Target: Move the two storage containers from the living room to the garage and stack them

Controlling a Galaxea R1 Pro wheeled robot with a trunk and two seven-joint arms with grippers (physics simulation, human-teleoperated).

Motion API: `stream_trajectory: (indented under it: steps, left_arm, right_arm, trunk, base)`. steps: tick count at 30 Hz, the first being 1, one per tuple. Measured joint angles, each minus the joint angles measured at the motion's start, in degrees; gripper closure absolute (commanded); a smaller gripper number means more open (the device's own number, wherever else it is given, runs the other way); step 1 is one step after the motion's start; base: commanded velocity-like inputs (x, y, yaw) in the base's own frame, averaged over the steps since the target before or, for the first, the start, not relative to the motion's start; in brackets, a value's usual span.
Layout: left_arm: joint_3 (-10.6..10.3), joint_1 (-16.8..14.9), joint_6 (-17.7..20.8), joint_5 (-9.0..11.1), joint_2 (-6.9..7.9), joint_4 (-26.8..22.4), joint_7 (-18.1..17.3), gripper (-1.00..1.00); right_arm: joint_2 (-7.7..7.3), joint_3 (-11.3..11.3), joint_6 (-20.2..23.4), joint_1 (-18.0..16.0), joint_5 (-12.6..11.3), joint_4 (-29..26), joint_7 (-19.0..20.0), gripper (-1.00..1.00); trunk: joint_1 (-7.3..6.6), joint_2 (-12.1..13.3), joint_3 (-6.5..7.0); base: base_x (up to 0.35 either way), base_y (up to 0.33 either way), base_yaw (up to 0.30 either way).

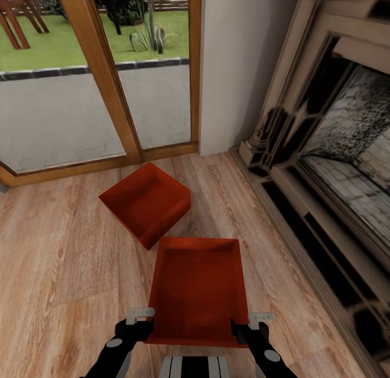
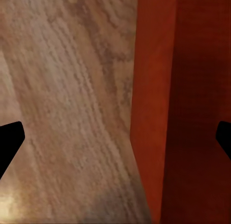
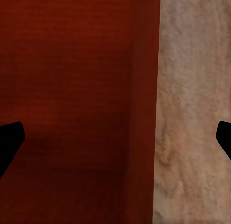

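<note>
- left gripper (image 1: 140, 319) open wide, jaws straddling left wall of near rust-red open-top rectangular bin (image 1: 197, 291), no grip yet
- far rust-red bin (image 1: 145, 202) tilted, on light wood-plank floor (image 1: 59, 259) by glass doors (image 1: 97, 69)
- right gripper (image 1: 254, 323) open wide astride near bin's right wall
- both bins in living room; carrying, stacking all left

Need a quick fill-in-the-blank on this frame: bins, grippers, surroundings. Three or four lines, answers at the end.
1. Both storage containers rest on ____ flooring.
2. The near container sits upright between the left gripper and the right gripper; the far container lies ____.
3. Each gripper's fingers straddle a side ____ of the near container.
4. At the head view's right stands a ____.

Answers: wood-plank; tilted; wall; fireplace
</note>
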Motion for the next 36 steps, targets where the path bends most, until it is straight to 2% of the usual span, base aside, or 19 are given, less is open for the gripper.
stream_trajectory:
  steps: [9, 13, 23, 27, 36]
  left_arm:
    - [-0.10, -0.02, -1.80, 0.01, -0.29, 0.87, -0.03, -1.00]
    - [-0.17, 0.00, -1.96, -0.06, -1.16, 1.23, -0.02, -1.00]
    - [-0.18, -0.01, -1.97, -0.08, -1.35, 1.26, 0.00, -1.00]
    - [-0.16, 0.01, -1.97, -0.08, -1.32, 1.27, 0.00, -1.00]
    - [-0.15, -0.01, -1.97, -0.08, -1.35, 1.26, 0.00, -1.00]
  right_arm:
    - [0.00, 0.00, 0.00, 0.00, 0.00, 0.00, 0.00, -1.00]
    - [0.00, 0.00, 0.00, 0.02, 0.00, 0.00, 0.00, -1.00]
    - [0.00, 0.00, 0.00, 0.01, 0.06, 0.00, 0.00, -1.00]
    - [0.00, 0.00, 0.00, 0.03, 0.08, 0.00, 0.00, -1.00]
    - [0.00, 0.00, 0.00, 0.04, 0.06, 0.00, 0.00, -1.00]
  trunk:
    - [0.00, 0.00, 0.00]
    - [0.00, 0.00, 0.00]
    - [0.00, 0.00, 0.00]
    - [0.87, -1.59, -0.71]
    - [0.88, -1.60, -0.72]
  base:
    - [0.000, 0.000, 0.000]
    - [0.000, 0.000, 0.000]
    - [0.000, 0.000, 0.000]
    - [0.000, 0.000, 0.000]
    - [0.000, 0.000, 0.000]
